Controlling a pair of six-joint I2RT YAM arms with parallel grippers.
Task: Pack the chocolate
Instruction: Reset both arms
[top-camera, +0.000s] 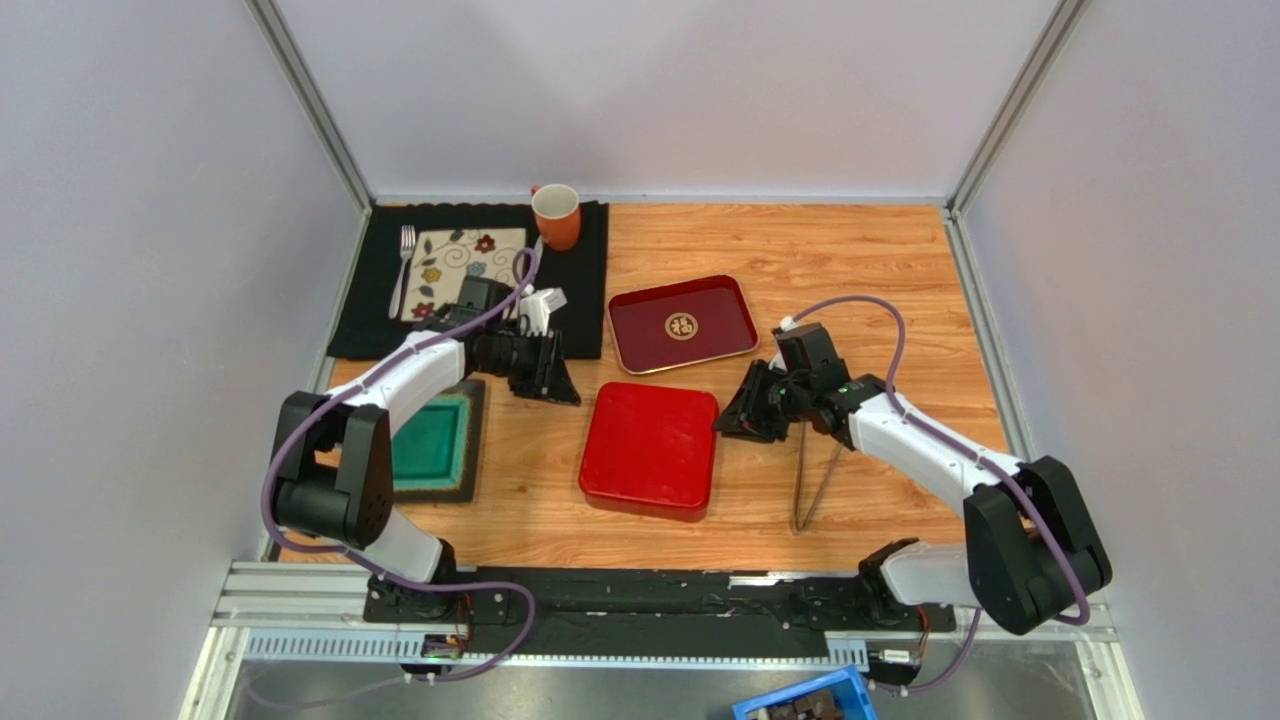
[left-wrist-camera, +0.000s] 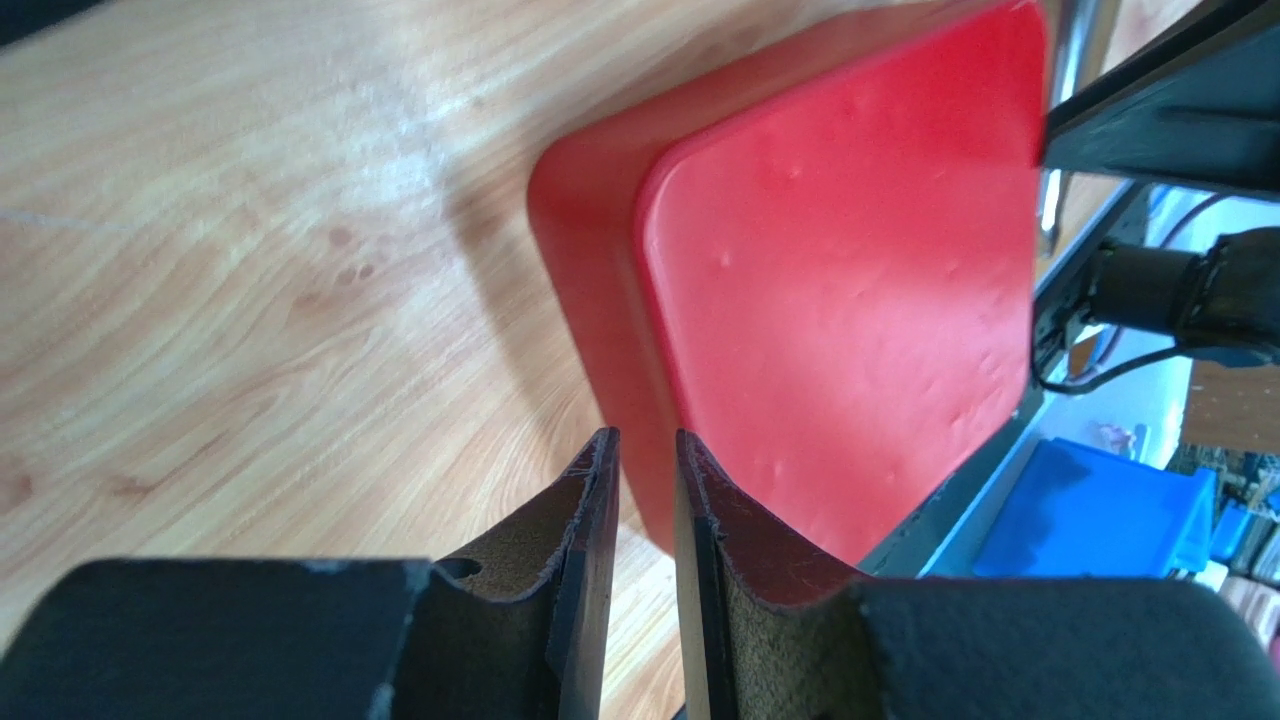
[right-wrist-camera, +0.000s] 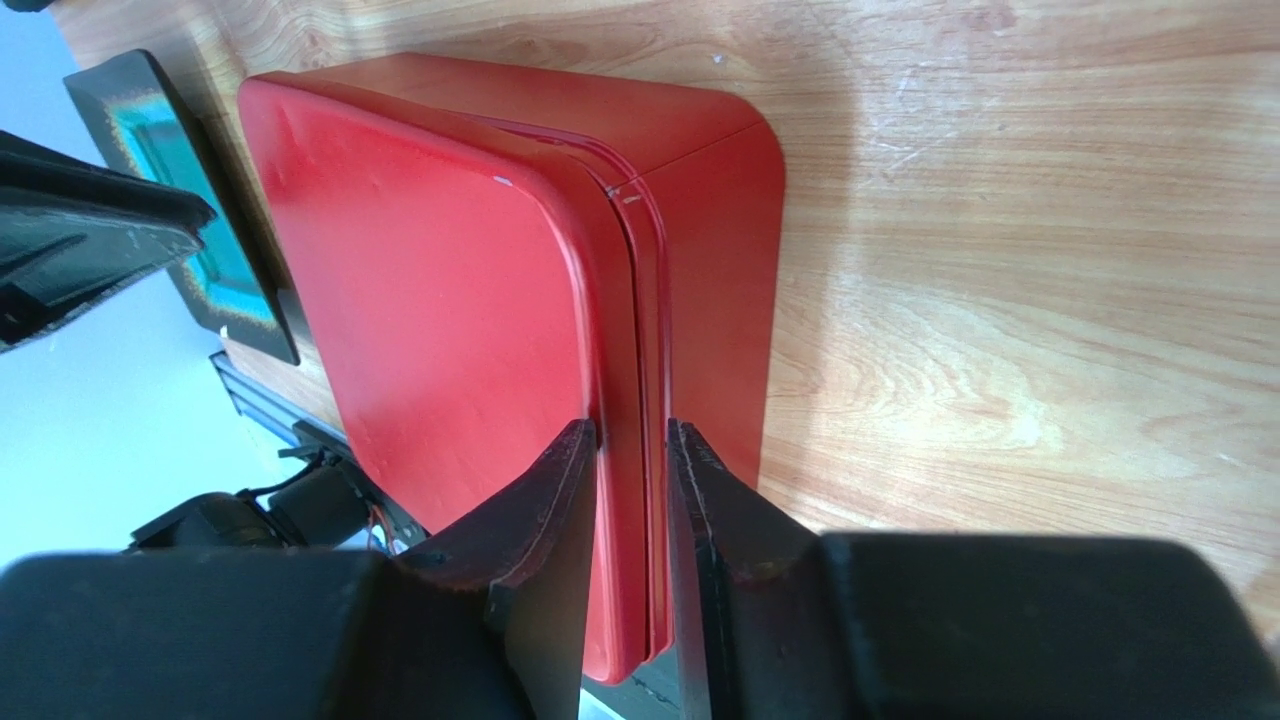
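No chocolate shows in any view. A closed red box (top-camera: 649, 447) with its lid on lies mid-table; it also shows in the left wrist view (left-wrist-camera: 842, 300) and the right wrist view (right-wrist-camera: 436, 270). My right gripper (top-camera: 733, 420) is at the box's right edge, and its jaws (right-wrist-camera: 628, 428) are closing on the lid's rim but do not grip it yet. My left gripper (top-camera: 562, 387) is just off the box's far-left corner. Its jaws (left-wrist-camera: 646, 438) stand a narrow gap apart with nothing between them.
A dark red tray (top-camera: 639, 308) with a gold emblem lies behind the box. An orange mug (top-camera: 556, 215), a floral napkin (top-camera: 458, 263) and a fork (top-camera: 404, 263) sit on a black mat at back left. A teal-lined tray (top-camera: 428, 443) lies left. Metal tongs (top-camera: 812, 480) lie right.
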